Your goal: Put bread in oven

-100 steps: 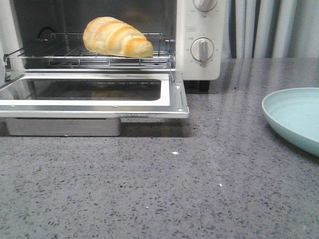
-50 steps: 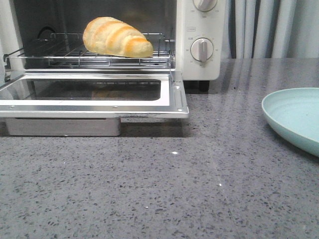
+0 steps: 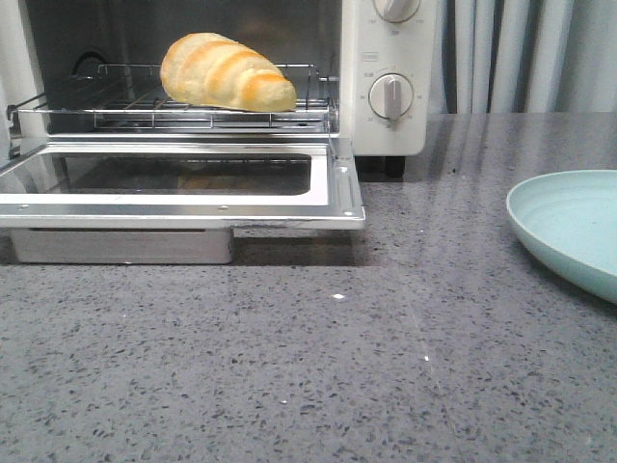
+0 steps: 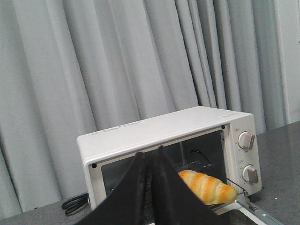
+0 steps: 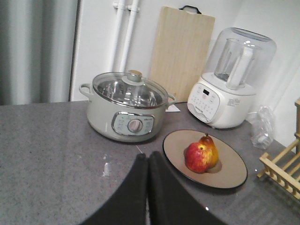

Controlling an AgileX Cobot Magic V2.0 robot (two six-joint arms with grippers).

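The golden ridged bread (image 3: 228, 72) lies on the wire rack (image 3: 174, 108) inside the white oven (image 3: 386, 58), whose glass door (image 3: 183, 181) hangs open and flat. In the left wrist view the bread (image 4: 208, 186) shows inside the oven (image 4: 154, 126), beyond my left gripper (image 4: 150, 154), which is shut on nothing and held back from the oven. My right gripper (image 5: 146, 157) is shut and empty, over the grey counter away from the oven. Neither arm appears in the front view.
A pale blue plate (image 3: 569, 227) sits at the right of the counter. In the right wrist view stand an electric pot (image 5: 126, 112), a tan plate (image 5: 229, 168) with an apple and a pear (image 5: 202, 154), a blender (image 5: 229, 93), a cutting board (image 5: 183, 51) and a wooden rack (image 5: 281, 166).
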